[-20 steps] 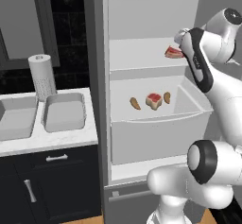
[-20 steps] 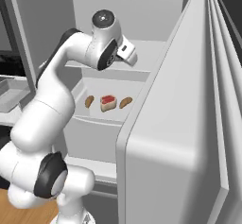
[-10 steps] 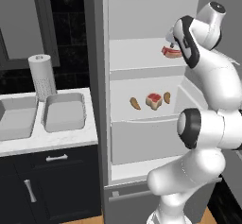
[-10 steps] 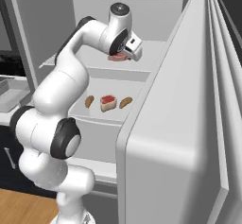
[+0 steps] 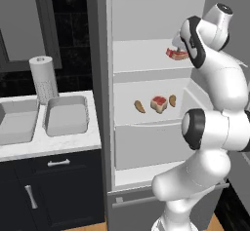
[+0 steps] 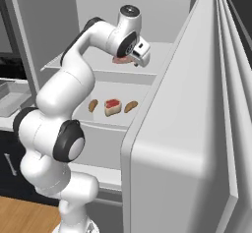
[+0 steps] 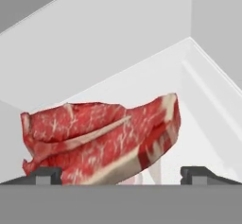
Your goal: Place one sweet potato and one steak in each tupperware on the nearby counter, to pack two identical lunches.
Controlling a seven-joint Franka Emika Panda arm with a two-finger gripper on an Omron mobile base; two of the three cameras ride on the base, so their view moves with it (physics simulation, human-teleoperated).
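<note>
Red raw steak (image 7: 101, 140) with pale fat edging lies on the upper fridge shelf (image 5: 141, 62), and your gripper (image 7: 122, 175) stands right at it, jaws spread wide, one fingertip (image 7: 43, 175) at 7 o'clock and the other at 5 o'clock in the hand view, with the meat between and just beyond them; nothing is clamped. You will see in the left base view that the same steak sits at 3 o'clock on that shelf, partly behind the arm's wrist. You have a second steak (image 5: 158, 104) on the lower shelf (image 5: 146, 120), with one sweet potato (image 5: 139, 106) at its 9 o'clock and another sweet potato (image 5: 172, 100) at its 3 o'clock, each just beside it but apart from it. The fridge door (image 6: 187, 143) stands open at the right of the right base view. Your two tupperware tubs, one nearer the fridge (image 5: 67, 114) and one at the frame's left edge (image 5: 17, 122), sit side by side on the white marble-look counter (image 5: 53, 143), both holding nothing. A paper towel roll (image 5: 43, 79) stands upright behind them at 12 o'clock.
</note>
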